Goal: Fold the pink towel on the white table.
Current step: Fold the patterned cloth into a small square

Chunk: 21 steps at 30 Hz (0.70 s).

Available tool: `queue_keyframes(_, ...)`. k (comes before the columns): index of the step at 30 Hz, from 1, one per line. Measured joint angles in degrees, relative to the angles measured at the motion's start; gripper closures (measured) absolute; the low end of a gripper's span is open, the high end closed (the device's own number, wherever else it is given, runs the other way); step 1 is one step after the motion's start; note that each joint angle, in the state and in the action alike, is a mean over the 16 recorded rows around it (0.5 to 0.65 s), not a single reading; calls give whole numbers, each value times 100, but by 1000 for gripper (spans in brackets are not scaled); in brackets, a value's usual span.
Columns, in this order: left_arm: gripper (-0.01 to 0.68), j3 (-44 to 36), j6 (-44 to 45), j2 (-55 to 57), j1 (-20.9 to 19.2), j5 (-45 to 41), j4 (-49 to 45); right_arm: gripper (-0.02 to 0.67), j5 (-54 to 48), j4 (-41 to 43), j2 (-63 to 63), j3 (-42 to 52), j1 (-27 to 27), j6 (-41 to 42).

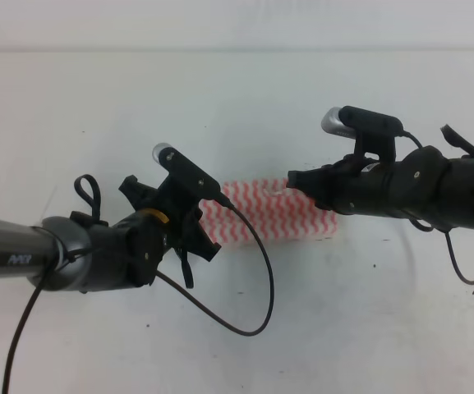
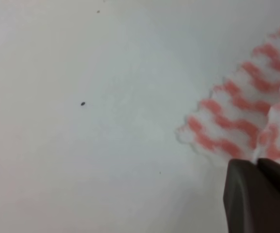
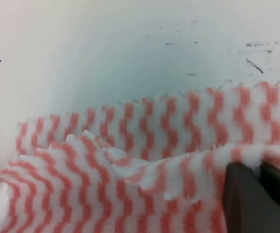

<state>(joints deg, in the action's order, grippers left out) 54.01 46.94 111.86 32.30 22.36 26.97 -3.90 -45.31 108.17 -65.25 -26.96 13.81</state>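
A: We start with the pink towel (image 1: pixel 282 212). It lies near the middle of the white tabletop (image 1: pixel 237 90), between the two arms, and from above we see it as a narrow striped band running left to right, already doubled over.

B: We agree. In the right wrist view the towel (image 3: pixel 130 160) shows two layers: a flat lower one with its scalloped edge on the tabletop (image 3: pixel 130 43), and an upper one raised and rumpled toward the camera.

A: The right pincer (image 1: pixel 296 182) sits at the towel's right upper end. In its wrist view the dark fingertips (image 3: pixel 241 194) look closed, with cloth pressed against them; we take it to be gripping the towel.

B: And the left pincer (image 1: pixel 189 246) is at the towel's left end. Its wrist view shows dark fingers (image 2: pixel 249 199) close together at the towel's (image 2: pixel 237 121) corner, cloth meeting their tips. Whether they truly clamp it, we cannot tell.

A: Beyond that, a black cable (image 1: pixel 253 287) loops from the left arm over the tabletop, which carries small dark specks (image 2: pixel 83 103) and scuffs (image 3: pixel 254 63).
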Motion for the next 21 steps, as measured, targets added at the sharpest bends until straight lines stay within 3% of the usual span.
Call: queue_keyframes(21, 677, -1, -2, -18, -51, 134, 63, 665, 5, 19, -12, 1, 2, -5)
